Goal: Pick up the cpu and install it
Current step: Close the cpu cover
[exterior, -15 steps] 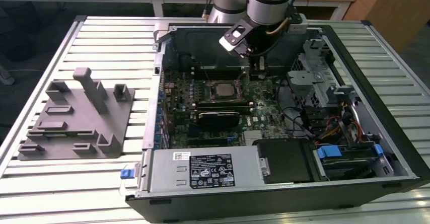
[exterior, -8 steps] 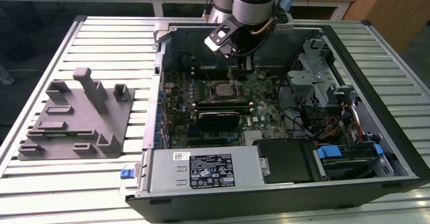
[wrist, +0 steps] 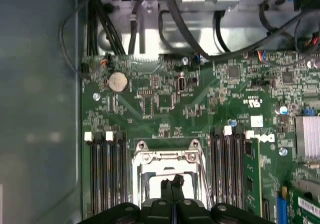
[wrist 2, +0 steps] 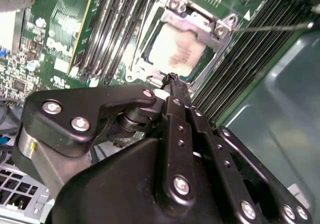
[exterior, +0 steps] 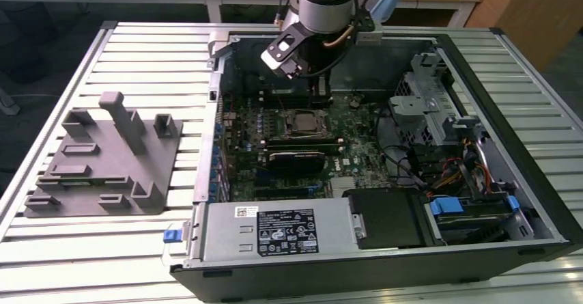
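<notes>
Hovers with gripper (wrist 2: 172, 79) clenched on nothing, just over the socket (wrist 2: 196, 22) edge. Shows cpu (wrist 2: 180, 51) lying in the socket, mid board (wrist: 165, 103), between memory slots (wrist 2: 117, 23). Best worked vertically, tips square to it, no sideways scrape.

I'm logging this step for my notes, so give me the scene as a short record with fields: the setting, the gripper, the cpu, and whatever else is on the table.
setting: open computer case on a slatted metal table
gripper: fingers shut together, nothing between them, just above the socket
cpu: silvery top showing, lying inside the metal socket frame on the green motherboard
memory slots: black rows on both sides of the socket
fixture: grey plastic fixture on the table, to the exterior view's left of the case
</notes>
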Robot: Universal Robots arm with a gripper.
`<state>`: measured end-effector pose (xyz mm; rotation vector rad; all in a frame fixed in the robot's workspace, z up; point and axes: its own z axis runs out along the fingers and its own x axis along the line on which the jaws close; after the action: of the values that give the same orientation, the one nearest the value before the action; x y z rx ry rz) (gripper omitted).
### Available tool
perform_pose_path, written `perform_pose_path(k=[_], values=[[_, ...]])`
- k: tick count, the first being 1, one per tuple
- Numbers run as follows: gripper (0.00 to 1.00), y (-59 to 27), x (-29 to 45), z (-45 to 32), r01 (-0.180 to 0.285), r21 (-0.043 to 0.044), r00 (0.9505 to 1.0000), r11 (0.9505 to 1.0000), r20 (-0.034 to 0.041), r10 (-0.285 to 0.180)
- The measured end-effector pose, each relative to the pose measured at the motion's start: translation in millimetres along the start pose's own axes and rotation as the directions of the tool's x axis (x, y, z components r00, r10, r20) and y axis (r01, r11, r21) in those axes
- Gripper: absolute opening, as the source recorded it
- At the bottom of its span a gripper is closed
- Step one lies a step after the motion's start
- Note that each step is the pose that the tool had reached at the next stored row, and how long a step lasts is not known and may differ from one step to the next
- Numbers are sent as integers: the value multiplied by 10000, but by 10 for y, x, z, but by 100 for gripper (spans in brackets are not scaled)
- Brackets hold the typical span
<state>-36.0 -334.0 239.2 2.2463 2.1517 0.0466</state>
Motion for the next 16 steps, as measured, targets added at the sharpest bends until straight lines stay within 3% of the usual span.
perform_pose_path(k=[16], values=[[11, -105, -22, 103, 167, 0, 9999, 9999, -11, -167]])
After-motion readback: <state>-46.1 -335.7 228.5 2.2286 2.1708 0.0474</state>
